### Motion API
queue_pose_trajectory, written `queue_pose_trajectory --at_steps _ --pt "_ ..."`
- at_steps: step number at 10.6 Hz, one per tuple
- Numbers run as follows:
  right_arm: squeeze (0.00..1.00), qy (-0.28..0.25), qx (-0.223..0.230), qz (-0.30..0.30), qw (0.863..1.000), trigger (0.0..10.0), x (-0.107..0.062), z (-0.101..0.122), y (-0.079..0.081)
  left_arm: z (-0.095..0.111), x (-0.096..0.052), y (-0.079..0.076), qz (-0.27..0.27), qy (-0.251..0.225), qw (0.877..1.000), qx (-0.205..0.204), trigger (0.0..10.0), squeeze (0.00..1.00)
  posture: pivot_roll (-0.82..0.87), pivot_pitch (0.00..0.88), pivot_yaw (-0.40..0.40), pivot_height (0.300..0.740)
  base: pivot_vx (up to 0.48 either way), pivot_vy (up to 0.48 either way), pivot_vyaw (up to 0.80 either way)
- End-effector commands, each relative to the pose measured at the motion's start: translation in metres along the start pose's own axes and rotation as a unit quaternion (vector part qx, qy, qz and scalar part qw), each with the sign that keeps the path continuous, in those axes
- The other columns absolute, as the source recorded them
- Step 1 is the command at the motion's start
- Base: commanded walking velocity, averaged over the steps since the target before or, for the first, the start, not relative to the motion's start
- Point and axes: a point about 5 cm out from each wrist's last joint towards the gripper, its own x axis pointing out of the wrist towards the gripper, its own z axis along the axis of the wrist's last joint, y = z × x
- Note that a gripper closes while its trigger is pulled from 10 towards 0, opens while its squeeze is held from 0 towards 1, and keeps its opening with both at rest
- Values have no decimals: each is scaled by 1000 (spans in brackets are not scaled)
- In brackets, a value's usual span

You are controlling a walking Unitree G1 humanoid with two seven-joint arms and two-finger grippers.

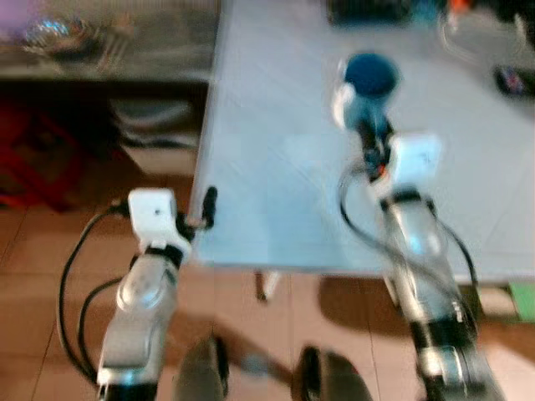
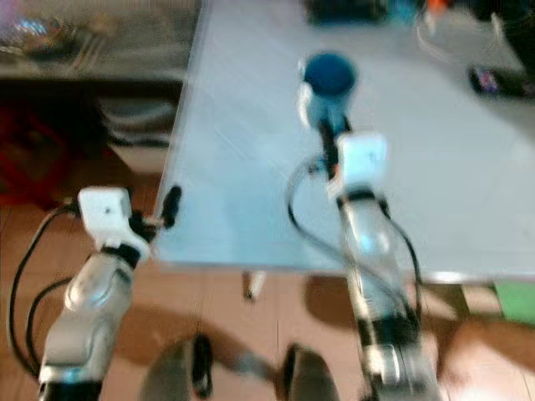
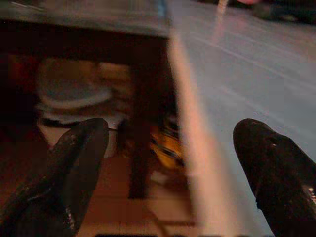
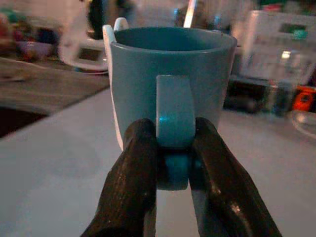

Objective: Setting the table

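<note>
Two black fingers (image 4: 131, 182) pinch the glossy blue mug's (image 4: 170, 79) flat handle.

Left wrist cam: my left gripper (image 3: 170, 173) spread wide at the table edge

Both black fingers (image 3: 74, 168) blurred in foreground, well apart, nothing between them. Pale blue-grey table (image 3: 247, 74) top runs away past one finger, its light edge (image 3: 190, 148) passing between the two. Beside it a dark wooden frame (image 3: 143, 113) with a shaded space underneath: a pale rounded container (image 3: 74, 96) and something yellow and dark (image 3: 168, 143), too blurred to identify. Reddish tile floor (image 3: 113, 187) below
</note>
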Motion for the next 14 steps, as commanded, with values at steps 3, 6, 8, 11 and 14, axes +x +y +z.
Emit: queue_pose_trajectory --at_steps 3,6,8,11,14 --pt "0 11 31 26 999 10000 -18 4 13 -9 2 10 22 7 999 22 10000 0 -19 55 15 740 0 480 0" --pt "0 26 19 24 999 10000 -22 3 11 -18 -1 6 13 11 999 36 10000 0 -22 44 14 740 0 480 0" --pt "0 26 -5 36 999 10000 -18 4 12 -15 1 5 3 2 999 38 10000 0 -18 47 14 740 206 334 400" --pt "0 32 -1 24 999 10000 -18 4 10 -11 4 0 -15 -5 999 37 10000 0 -27 54 18 740 434 0 504" --pt "0 26 -18 26 999 10000 -14 8 7 -9 9 -5 -25 -12 999 33 10000 0 -32 47 19 740 442 0 256"
